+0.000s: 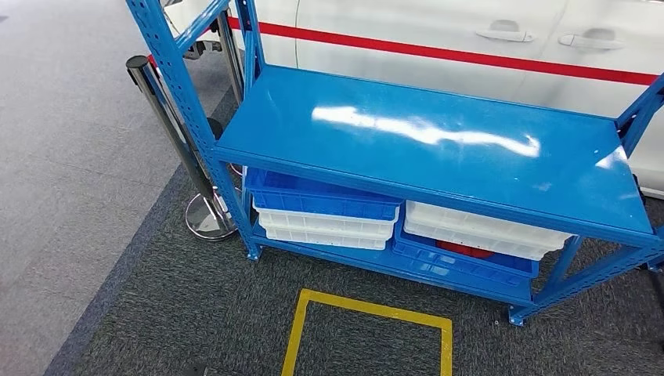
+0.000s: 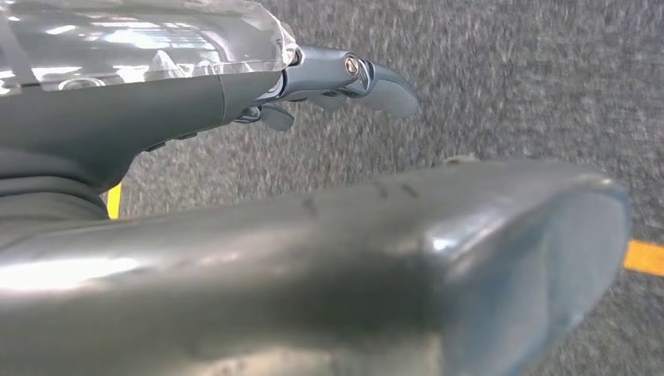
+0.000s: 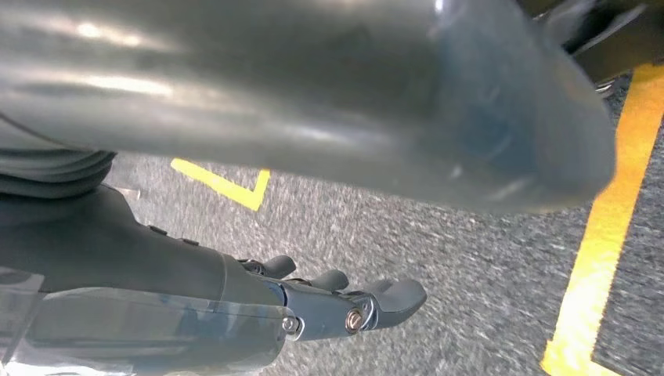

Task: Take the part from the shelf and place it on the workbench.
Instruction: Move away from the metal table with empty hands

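A blue steel shelf [image 1: 438,149] stands in front of me in the head view, its top board bare and glossy. On the low board, a red part [image 1: 463,250] peeks out of a blue bin [image 1: 462,265] under a white bin [image 1: 481,229]. My left hand [image 2: 156,110] hangs over grey carpet, its thumb [image 2: 391,258] apart from the dark fingers [image 2: 368,78], holding nothing. Over the carpet too, my right hand [image 3: 156,266] has its fingers [image 3: 376,301] stretched out away from the thumb [image 3: 352,102], with nothing in it.
Stacked blue [image 1: 321,197] and white bins [image 1: 325,227] fill the low board's left side. A yellow taped square [image 1: 368,309] marks the carpet before the shelf. A chrome stanchion [image 1: 176,133] stands at the shelf's left post. A white vehicle with a red stripe [image 1: 470,31] is behind.
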`<state>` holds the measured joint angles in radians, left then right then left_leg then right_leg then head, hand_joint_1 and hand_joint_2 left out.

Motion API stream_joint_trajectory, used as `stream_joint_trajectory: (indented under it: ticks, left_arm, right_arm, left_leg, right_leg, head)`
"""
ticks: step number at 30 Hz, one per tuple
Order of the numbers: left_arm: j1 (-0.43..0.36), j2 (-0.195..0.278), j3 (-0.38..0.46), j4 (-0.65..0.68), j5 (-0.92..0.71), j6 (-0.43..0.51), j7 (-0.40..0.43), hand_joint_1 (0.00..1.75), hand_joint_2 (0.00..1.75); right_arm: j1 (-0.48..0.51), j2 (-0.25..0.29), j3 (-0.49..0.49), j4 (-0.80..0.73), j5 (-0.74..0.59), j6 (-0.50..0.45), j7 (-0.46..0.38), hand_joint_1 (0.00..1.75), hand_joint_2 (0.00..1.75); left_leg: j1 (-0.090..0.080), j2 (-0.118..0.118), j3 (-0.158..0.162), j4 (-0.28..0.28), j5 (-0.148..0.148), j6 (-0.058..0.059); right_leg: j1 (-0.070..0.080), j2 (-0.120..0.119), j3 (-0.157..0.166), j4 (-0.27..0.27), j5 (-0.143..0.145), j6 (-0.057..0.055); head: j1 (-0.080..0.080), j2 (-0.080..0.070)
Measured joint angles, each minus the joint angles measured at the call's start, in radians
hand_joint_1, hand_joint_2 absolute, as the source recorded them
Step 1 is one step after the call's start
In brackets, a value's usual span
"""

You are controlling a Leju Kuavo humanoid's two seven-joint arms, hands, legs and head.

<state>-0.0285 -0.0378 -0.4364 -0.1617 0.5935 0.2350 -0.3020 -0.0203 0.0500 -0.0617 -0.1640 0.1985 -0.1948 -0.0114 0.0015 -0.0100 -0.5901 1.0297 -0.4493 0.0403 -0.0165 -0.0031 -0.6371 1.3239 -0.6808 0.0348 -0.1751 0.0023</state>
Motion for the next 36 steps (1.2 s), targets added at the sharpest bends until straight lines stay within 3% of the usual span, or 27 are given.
stream_joint_trajectory:
  ticks: [2, 3, 6, 7, 9, 11, 13, 14, 15, 16, 17, 19, 21, 23, 25, 27, 29, 30, 31, 32, 34, 36]
  left_arm:
    - [0.0, 0.0, 0.0, 0.0, 0.0, 0.0, 0.0, 0.0, 0.0]
    - [0.001, 0.0, 0.0, 0.0, 0.001, 0.001, 0.001, 0.0, 0.0]
    - [0.002, -0.002, 0.0, 0.0, 0.006, 0.012, -0.002, 0.0, 0.0]
    - [0.002, -0.002, 0.0, 0.0, 0.01, 0.016, -0.002, 0.0, 0.0]
    - [0.002, -0.002, 0.0, 0.0, 0.018, 0.018, -0.001, 0.0, 0.0]
    - [0.003, -0.002, 0.0, 0.0, 0.023, 0.018, 0.003, 0.0, 0.0]
    - [0.004, -0.003, 0.0, 0.0, 0.024, 0.022, 0.009, 0.0, 0.0]
    - [0.004, -0.003, 0.0, 0.0, 0.024, 0.024, 0.013, 0.0, 0.0]
    - [0.005, -0.003, 0.0, 0.0, 0.024, 0.026, 0.016, 0.0, 0.0]
    - [0.006, -0.002, 0.0, 0.0, 0.024, 0.027, 0.018, 0.0, 0.0]
    - [0.006, -0.002, 0.001, 0.0, 0.024, 0.027, 0.019, 0.0, 0.0]
    - [0.005, -0.002, 0.001, 0.0, 0.024, 0.028, 0.02, 0.0, 0.0]
    - [0.004, -0.002, 0.001, 0.0, 0.024, 0.028, 0.02, 0.0, 0.0]
    - [0.004, -0.002, 0.001, 0.0, 0.024, 0.028, 0.021, 0.0, 0.0]
    - [0.005, -0.003, 0.001, 0.0, 0.024, 0.028, 0.021, 0.0, 0.87]
    - [0.004, -0.004, 0.001, 0.0, 0.024, 0.028, 0.021, 0.0, 1.75]
    - [0.004, -0.004, 0.001, 0.0, 0.024, 0.028, 0.025, 0.0, 1.75]
    - [0.004, -0.004, 0.001, 0.0, 0.024, 0.028, 0.028, 0.0, 1.75]
    - [0.004, -0.004, 0.001, 0.0, 0.025, 0.028, 0.031, 0.0, 1.75]
    - [0.004, -0.004, 0.001, 0.0, 0.026, 0.029, 0.034, 0.0, 1.75]
    - [0.004, -0.005, 0.001, 0.0, 0.032, 0.033, 0.039, 0.0, 1.75]
    - [0.004, -0.005, 0.002, 0.0, 0.037, 0.037, 0.042, 0.0, 1.75]
  right_arm:
    - [0.0, 0.0, 0.0, 0.0, 0.0, -0.001, 0.0, 0.0, 0.0]
    - [0.001, 0.0, 0.0, 0.0, 0.0, -0.002, -0.001, 0.0, 0.0]
    - [0.002, 0.001, 0.0, 0.0, 0.002, -0.007, -0.006, 0.0, 0.0]
    - [0.002, 0.001, 0.0, 0.001, 0.003, -0.007, -0.007, 0.0, 0.0]
    - [-0.001, 0.004, 0.0, 0.001, 0.005, -0.007, -0.006, 0.0, 0.87]
    - [-0.001, 0.007, 0.0, 0.001, 0.005, -0.01, -0.002, 0.0, 1.75]
    - [0.0, 0.008, 0.0, 0.001, 0.004, -0.017, 0.006, 0.0, 1.75]
    - [0.0, 0.008, 0.0, 0.001, 0.003, -0.021, 0.01, 0.0, 1.75]
    - [0.0, 0.008, 0.0, 0.001, 0.002, -0.024, 0.012, 0.0, 1.75]
    - [0.0, 0.008, 0.0, 0.001, 0.001, -0.025, 0.014, 0.0, 1.75]
    - [0.0, 0.009, 0.0, 0.001, 0.0, -0.026, 0.015, 0.0, 1.75]
    - [-0.001, 0.01, 0.0, 0.001, 0.0, -0.027, 0.018, 0.0, 1.75]
    - [-0.001, 0.012, -0.001, 0.001, 0.0, -0.028, 0.019, 0.0, 1.75]
    - [-0.002, 0.012, -0.001, 0.001, 0.0, -0.028, 0.019, 0.0, 1.75]
    - [-0.003, 0.012, -0.001, 0.001, 0.0, -0.028, 0.019, 0.0, 1.75]
    - [-0.004, 0.012, -0.002, 0.0, -0.001, -0.029, 0.02, 0.0, 1.75]
    - [-0.003, 0.013, -0.005, 0.0, -0.002, -0.035, 0.025, 0.0, 1.75]
    - [-0.003, 0.013, -0.008, 0.0, -0.003, -0.041, 0.033, 0.0, 1.75]
    - [-0.002, 0.013, -0.012, 0.0, -0.004, -0.05, 0.041, 0.0, 1.31]
    - [-0.002, 0.013, -0.015, 0.0, -0.005, -0.059, 0.049, 0.0, 0.87]
    - [-0.003, 0.013, -0.019, 0.0, -0.007, -0.071, 0.057, 0.0, 0.0]
    - [-0.004, 0.015, -0.021, 0.0, -0.005, -0.073, 0.06, 0.0, 0.87]
  left_leg:
    - [0.0, -0.001, 0.002, 0.0, -0.002, 0.0]
    - [0.0, -0.003, 0.008, 0.0, -0.005, -0.001]
    - [-0.002, -0.011, 0.033, 0.001, -0.027, -0.018]
    - [-0.004, -0.013, 0.037, 0.0, -0.032, -0.026]
    - [-0.005, -0.012, 0.037, 0.005, -0.04, -0.038]
    - [-0.002, -0.007, 0.012, 0.066, -0.08, -0.049]
    - [0.003, -0.003, -0.049, 0.197, -0.143, -0.059]
    - [0.005, -0.001, -0.079, 0.256, -0.162, -0.062]
    - [0.006, 0.0, -0.095, 0.286, -0.164, -0.063]
    - [0.007, 0.001, -0.093, 0.277, -0.146, -0.063]
    - [0.007, 0.002, -0.072, 0.229, -0.112, -0.062]
    - [0.005, 0.006, -0.005, 0.084, -0.047, -0.054]
    - [0.0, 0.008, 0.032, 0.005, -0.026, -0.043]
    - [-0.001, 0.006, 0.034, -0.002, -0.026, -0.032]
    - [0.003, 0.006, 0.038, -0.013, -0.019, -0.019]
    - [0.006, 0.007, 0.041, -0.022, -0.013, -0.008]
    - [0.004, 0.007, 0.038, -0.022, -0.013, -0.002]
    - [0.004, 0.007, 0.038, -0.022, -0.014, -0.001]
    - [0.004, 0.007, 0.039, -0.02, -0.015, 0.0]
    - [0.005, 0.005, 0.039, -0.017, -0.016, -0.001]
    - [0.007, 0.002, 0.038, -0.005, -0.024, -0.007]
    - [0.001, 0.0, 0.032, 0.007, -0.033, -0.017]
  right_leg:
    - [0.0, 0.0, -0.005, -0.001, 0.009, 0.0]
    - [0.0, 0.0, 0.0, -0.027, 0.036, 0.0]
    - [0.001, 0.005, 0.051, -0.23, 0.178, -0.014]
    - [0.003, 0.007, 0.064, -0.274, 0.198, -0.022]
    - [0.001, 0.005, 0.068, -0.286, 0.197, -0.035]
    - [-0.003, 0.0, 0.074, -0.293, 0.198, -0.047]
    - [-0.003, -0.003, 0.076, -0.294, 0.196, -0.053]
    - [-0.002, -0.004, 0.076, -0.293, 0.195, -0.054]
    - [-0.002, -0.005, 0.077, -0.293, 0.194, -0.054]
    - [-0.002, -0.005, 0.08, -0.293, 0.193, -0.054]
    - [-0.002, -0.004, 0.083, -0.293, 0.191, -0.052]
    - [-0.001, -0.004, 0.09, -0.293, 0.186, -0.046]
    - [0.002, -0.005, 0.092, -0.292, 0.184, -0.035]
    - [0.003, -0.005, 0.093, -0.296, 0.186, -0.023]
    - [0.002, -0.004, 0.09, -0.282, 0.174, -0.013]
    - [0.001, -0.001, 0.052, -0.201, 0.124, -0.006]
    - [-0.001, 0.001, -0.013, -0.072, 0.065, 0.001]
    - [-0.003, 0.001, -0.034, -0.031, 0.056, 0.007]
    - [-0.007, 0.001, -0.036, -0.028, 0.069, 0.013]
    - [-0.012, 0.001, -0.019, -0.065, 0.099, 0.019]
    - [-0.023, 0.002, 0.047, -0.2, 0.165, 0.031]
    - [-0.026, 0.008, 0.083, -0.281, 0.189, 0.023]
  head:
    - [0.0, 0.0]
    - [0.0, 0.0]
    - [0.0, 0.0]
    - [0.0, 0.0]
    - [0.0, 0.0]
    - [0.0, 0.0]
    - [0.0, 0.0]
    - [0.0, 0.0]
    - [0.0, 0.0]
    - [0.0, 0.0]
    - [0.0, 0.0]
    - [0.0, 0.0]
    - [0.0, 0.0]
    - [0.0, 0.0]
    - [0.0, 0.0]
    - [0.0, 0.0]
    - [0.0, 0.0]
    - [0.0, 0.0]
    - [0.0, 0.0]
    - [0.0, 0.0]
    - [0.0, 0.0]
    - [-0.001, 0.0]
